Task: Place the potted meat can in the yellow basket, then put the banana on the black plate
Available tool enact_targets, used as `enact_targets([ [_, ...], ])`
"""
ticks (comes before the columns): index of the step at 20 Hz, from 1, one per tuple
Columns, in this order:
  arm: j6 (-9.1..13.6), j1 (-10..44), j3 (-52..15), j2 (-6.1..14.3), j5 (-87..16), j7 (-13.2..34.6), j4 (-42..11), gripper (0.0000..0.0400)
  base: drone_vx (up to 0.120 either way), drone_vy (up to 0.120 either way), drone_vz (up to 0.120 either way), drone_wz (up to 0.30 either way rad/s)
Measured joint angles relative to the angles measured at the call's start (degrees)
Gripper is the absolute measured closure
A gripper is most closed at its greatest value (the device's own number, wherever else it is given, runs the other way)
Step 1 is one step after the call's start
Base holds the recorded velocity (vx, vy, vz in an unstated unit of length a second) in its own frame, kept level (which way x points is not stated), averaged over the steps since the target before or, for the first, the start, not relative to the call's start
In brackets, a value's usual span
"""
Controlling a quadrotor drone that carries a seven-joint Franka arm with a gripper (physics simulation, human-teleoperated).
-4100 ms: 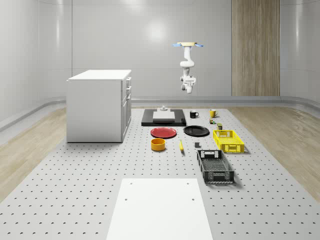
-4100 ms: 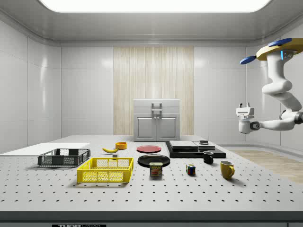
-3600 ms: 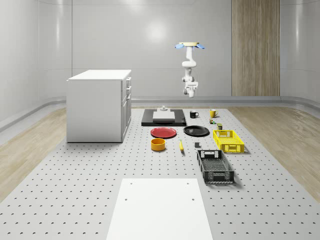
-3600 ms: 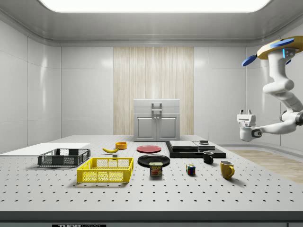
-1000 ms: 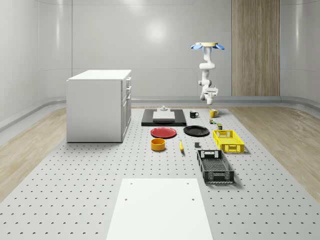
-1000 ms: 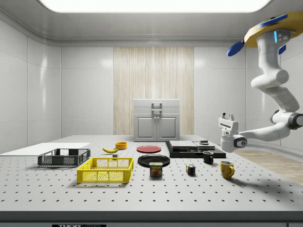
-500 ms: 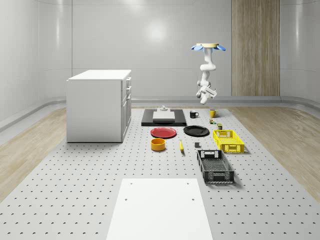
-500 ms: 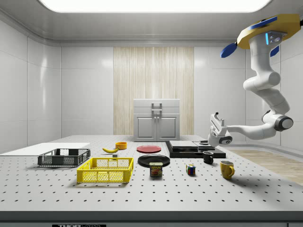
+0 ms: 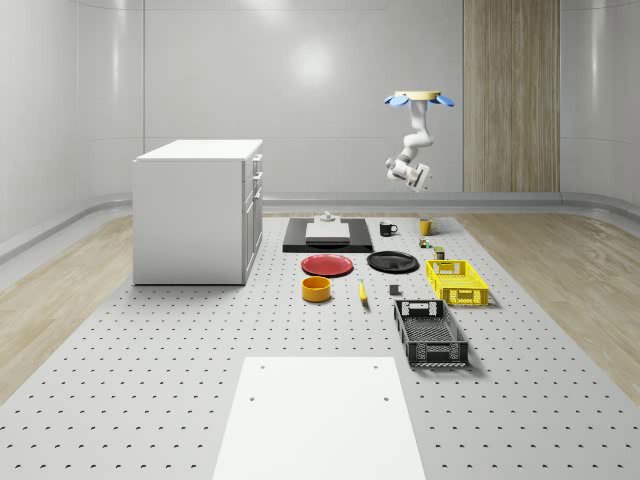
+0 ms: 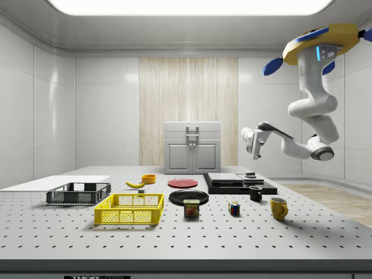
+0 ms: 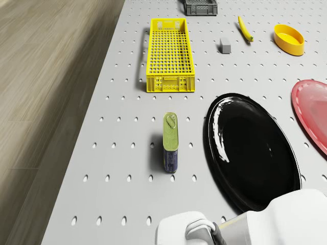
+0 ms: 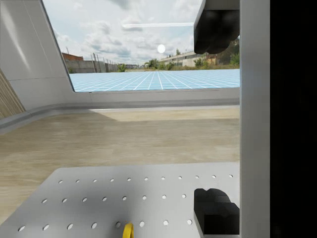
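We see a quadrotor drone (image 10: 325, 38) with a yellow body and blue rotors hovering high above the side view's right end of a grey perforated table (image 10: 174, 244). In the whole-scene view it hangs over the table's far end, above a yellow mug (image 9: 425, 227). Its white arm bends down and reaches toward the side view's left. The two-finger gripper (image 10: 247, 141) is in the air, well above the tabletop and touching nothing. In the wrist view the two dark fingertips (image 12: 216, 26) are spread wide apart with nothing between them.

The potted meat can (image 11: 170, 145), a small blue tin with a green-gold top, stands on the table. It is just beside the rim of the round, glossy black plate (image 11: 250, 148) without touching it. The can is apart from the yellow plastic mesh basket (image 11: 171, 84), which holds nothing.

The yellow banana (image 11: 245, 28) lies flat on the table, well apart from the black plate. A small grey block (image 11: 225, 45) is near it, and a yellow bowl (image 11: 289, 39) lies on its other side.
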State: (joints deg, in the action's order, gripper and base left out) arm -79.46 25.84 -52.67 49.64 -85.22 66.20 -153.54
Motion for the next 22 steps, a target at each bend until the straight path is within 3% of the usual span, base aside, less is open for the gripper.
enact_targets([
  [4, 5.28, 12.30, -8.60, 3.00, -16.52, 9.44, -8.03, 0.0000, 0.120, 0.030, -0.040, 0.000],
  [10, 11.08, 25.05, -15.20, 6.82, -26.24, 17.95, -11.68, 0.0000, 0.120, 0.000, -0.120, 0.000],
  [15, 12.61, 30.06, -17.64, 9.20, -28.21, 21.28, -12.29, 0.0000, 0.120, -0.048, -0.120, 0.000],
  [22, 12.20, 33.14, -19.35, 11.81, -28.20, 23.51, -12.38, 0.0000, 0.120, -0.006, -0.120, 0.000],
])
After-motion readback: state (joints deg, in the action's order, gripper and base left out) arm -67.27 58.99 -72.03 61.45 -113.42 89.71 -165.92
